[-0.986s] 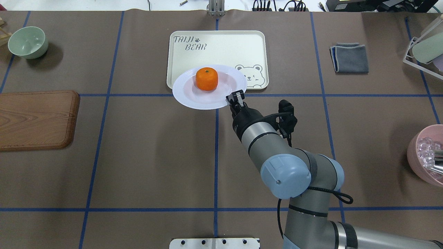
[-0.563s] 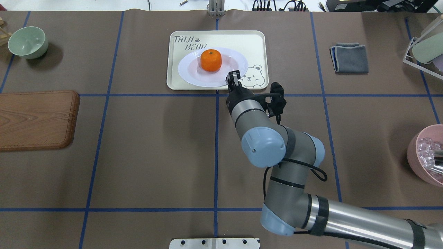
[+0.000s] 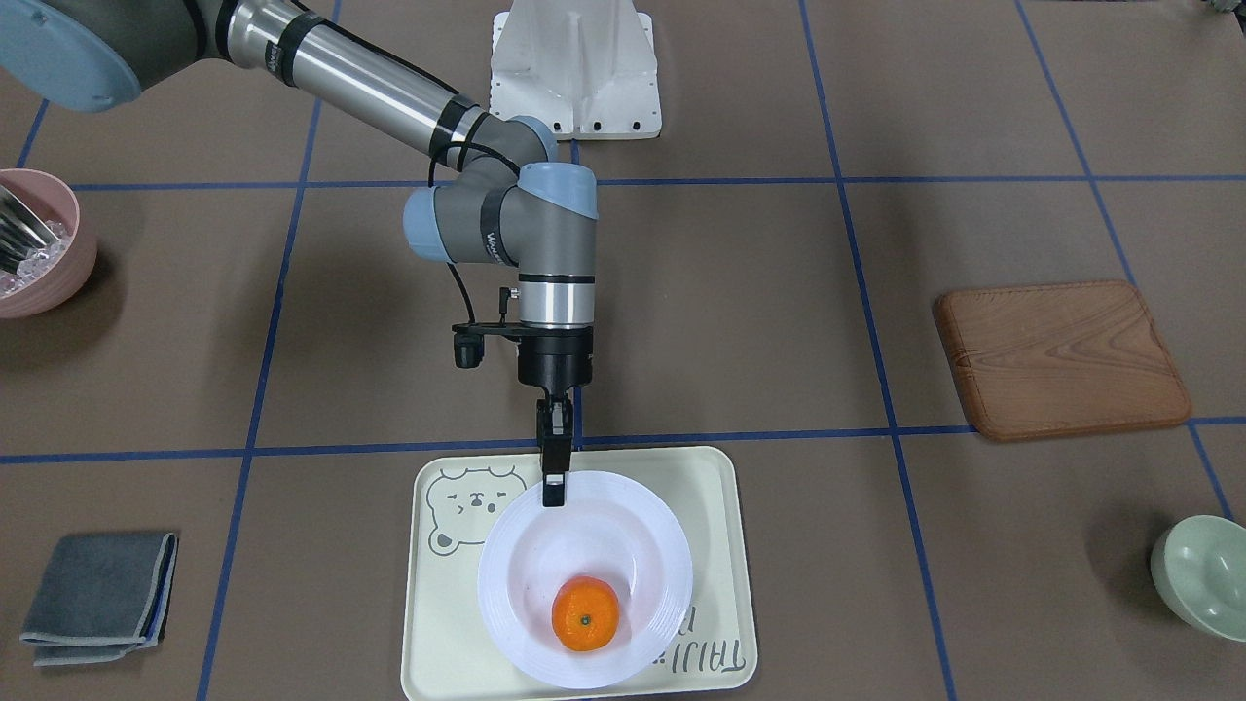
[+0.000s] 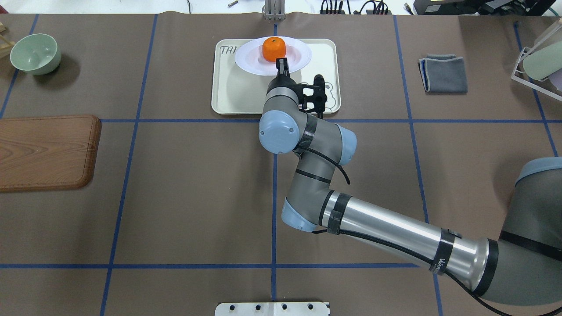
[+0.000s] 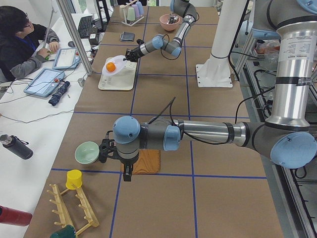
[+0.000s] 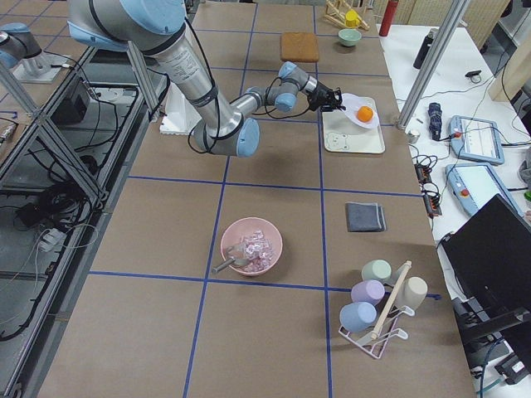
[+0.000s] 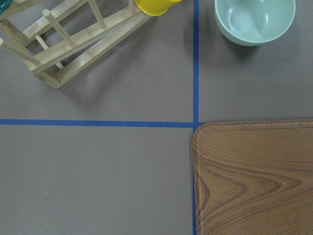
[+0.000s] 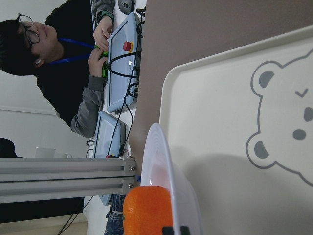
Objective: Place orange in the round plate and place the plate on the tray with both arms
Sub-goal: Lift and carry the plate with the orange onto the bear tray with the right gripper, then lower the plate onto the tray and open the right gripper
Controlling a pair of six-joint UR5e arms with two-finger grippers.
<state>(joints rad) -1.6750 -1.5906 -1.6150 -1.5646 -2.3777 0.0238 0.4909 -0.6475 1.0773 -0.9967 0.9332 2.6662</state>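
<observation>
At the left end of the bench (image 4: 189,197) a green bowl (image 4: 35,53) is seen upright, and a wooden board (image 4: 46,151) is laid flat nearer the robot. The left pincer (image 5: 127,174) is found pointing down over the bench, just beside that board's corner. It is shown only in the side view, so whether it is clenched or released cannot be told. A wooden rack (image 7: 46,76) carrying a yellow cup (image 7: 154,6) is recorded in the left wrist view, near the bowl. At the middle of the bench, toward its far edge, the tray (image 4: 228,98) is laid flat. The plate (image 4: 250,59) is held over the tray's far half by the right pincer (image 4: 281,65), which is clenched on the plate's near rim. In the right wrist view the plate is seen edge-on, with a shadow cast on the tray beneath it, and it is judged to be raised off the tray's surface. In the side view it is seen tilted. The orange (image 4: 274,49) is seated in the plate's well, stem dot up, toward the side away from the pincer. Further right, a folded grey cloth (image 4: 443,73) is laid flat, well apart from the tray. A mug rack (image 4: 538,61) is noted at the right edge, and a pink bowl (image 3: 39,243) with clear pieces inside is noted nearer the robot.
</observation>
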